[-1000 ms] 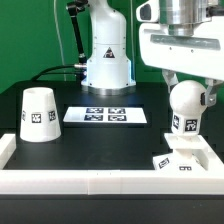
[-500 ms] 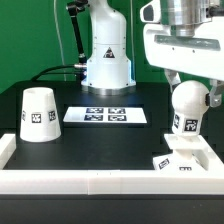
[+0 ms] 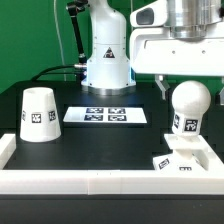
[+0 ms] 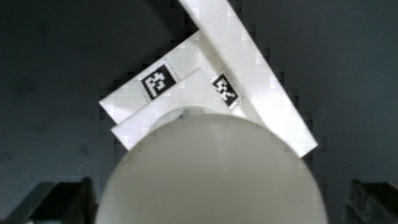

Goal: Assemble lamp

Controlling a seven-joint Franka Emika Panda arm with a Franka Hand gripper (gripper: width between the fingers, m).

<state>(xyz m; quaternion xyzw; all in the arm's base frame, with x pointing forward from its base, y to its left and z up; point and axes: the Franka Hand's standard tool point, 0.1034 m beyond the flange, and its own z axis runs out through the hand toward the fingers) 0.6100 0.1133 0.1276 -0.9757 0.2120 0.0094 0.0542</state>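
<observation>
Exterior view, right side: bulb (image 3: 188, 106) upright on base (image 3: 185, 160) on table (image 3: 100, 150), flanked without contact by spread claw (image 4: 214, 203), so likely seated; next, closing on bulb again and screwing it further into base.

There are three white lamp parts in all. One cone shade (image 3: 35, 113) is at the left of the frame, one round bulb (image 3: 188, 105) at the right, and one flat square base (image 3: 185, 160) at the lower right. One marker board (image 3: 105, 116) lies in the middle, its tags too small to count surely. One robot arm (image 3: 107, 50) stands at the upper middle. About three square tags show on the shade, two on the bulb, and two on the base.
</observation>
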